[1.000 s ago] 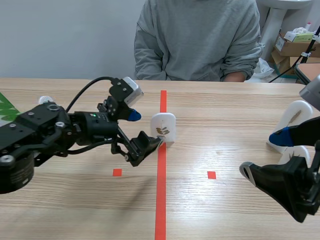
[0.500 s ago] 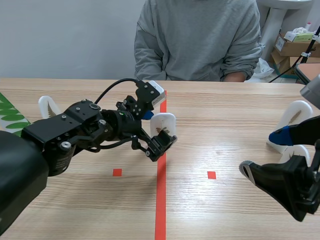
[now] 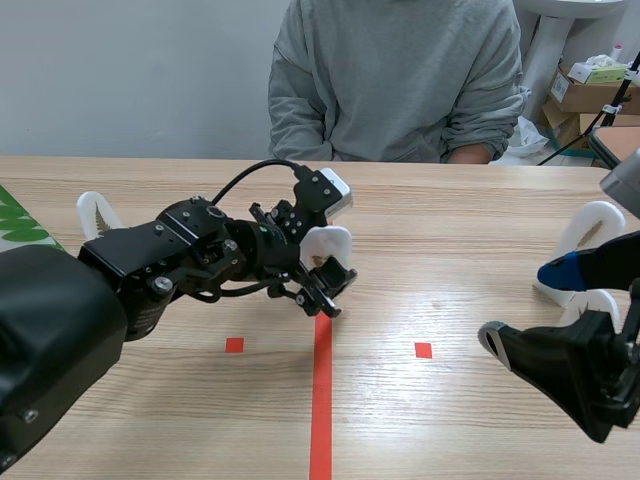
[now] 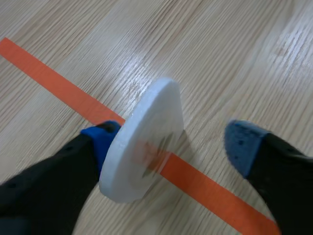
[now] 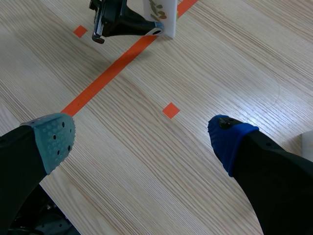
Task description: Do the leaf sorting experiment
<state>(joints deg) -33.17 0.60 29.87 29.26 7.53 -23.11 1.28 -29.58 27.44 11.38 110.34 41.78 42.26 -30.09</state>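
White rounded foam plaque [image 3: 328,248], brown leaf sprig on its face, upright on the pale wooden table [image 3: 450,225], directly on the long orange-red tape line [image 3: 321,400].

Left claw [image 3: 316,264] spread around that plaque, straddling it edge-on. One blue pad [image 4: 101,139] touching the plaque's plain side. Other blue pad [image 4: 240,143] apart from the sprig side, with bare wood and tape showing in the gap. Fingers half open, closing, not clamped on anything.

Right claw [image 3: 535,310] well apart from the plaque, off to the robot's right and nearer the robot. Spread wide, grey-green pad [image 5: 53,139] and blue pad [image 5: 227,138] far from each other, nothing between them but table. Seen past this claw: the plaque [image 5: 161,13] far ahead, with the left claw [image 5: 124,24] at it.

Right of the plaque, just beside the right claw: two more white arched foam pieces [image 3: 590,232], one behind the other. Left of the plaque, past the left arm: another small white foam piece [image 3: 93,210], and farther left a green leaf-print sheet [image 3: 14,222] at the table's edge.

Beyond the plaque, across the table: seated person in a grey sweatshirt [image 3: 395,80]. Farther right of that, off the table: stacked cardboard boxes [image 3: 585,95].
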